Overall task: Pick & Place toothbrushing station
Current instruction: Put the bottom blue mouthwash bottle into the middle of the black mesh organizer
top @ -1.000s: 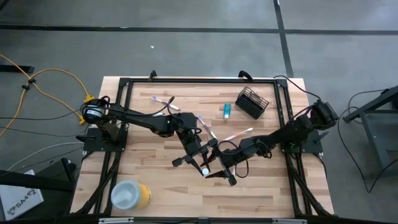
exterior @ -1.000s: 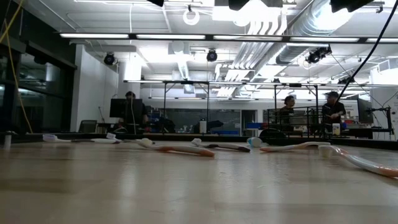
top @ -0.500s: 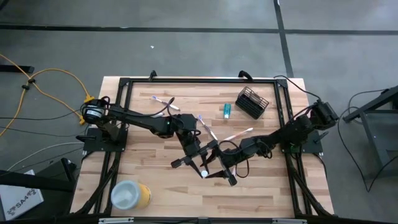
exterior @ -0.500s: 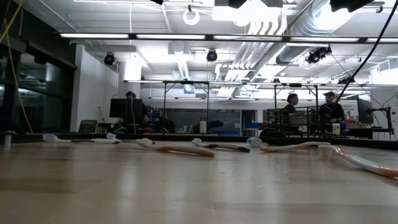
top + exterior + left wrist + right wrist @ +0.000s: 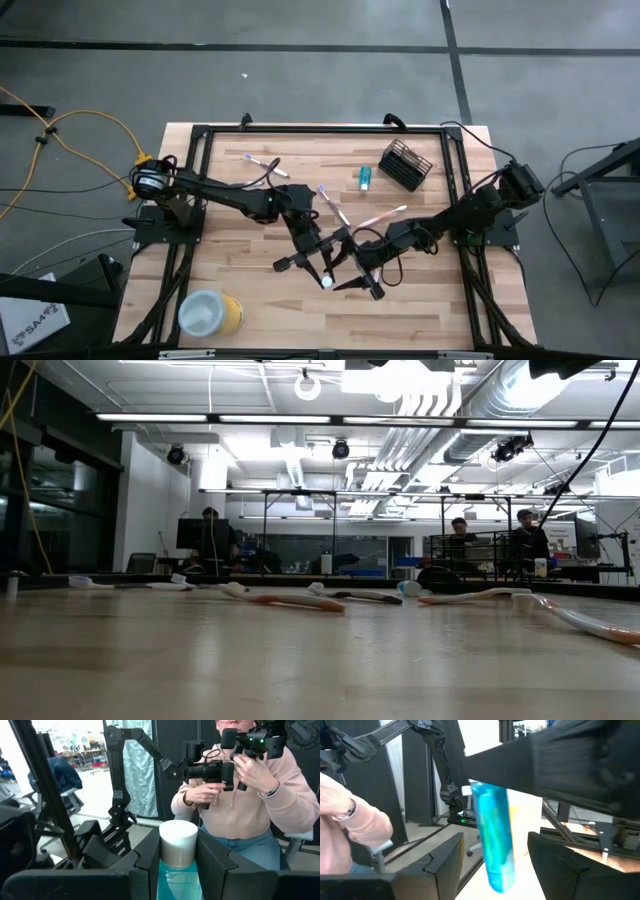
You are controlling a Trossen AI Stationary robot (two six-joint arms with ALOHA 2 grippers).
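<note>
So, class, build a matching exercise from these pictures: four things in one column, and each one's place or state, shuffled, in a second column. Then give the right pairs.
Things:
1. blue tube with white cap
2. black wire-mesh holder
3. yellow cylinder
4. right gripper

Places or states:
A. standing near the table's front left corner
B. open, beside the held tube
C. at the table's far right, no brushes in it
D. clamped in the left gripper above mid-table

Pairs: 1-D, 2-C, 3-A, 4-B
</note>
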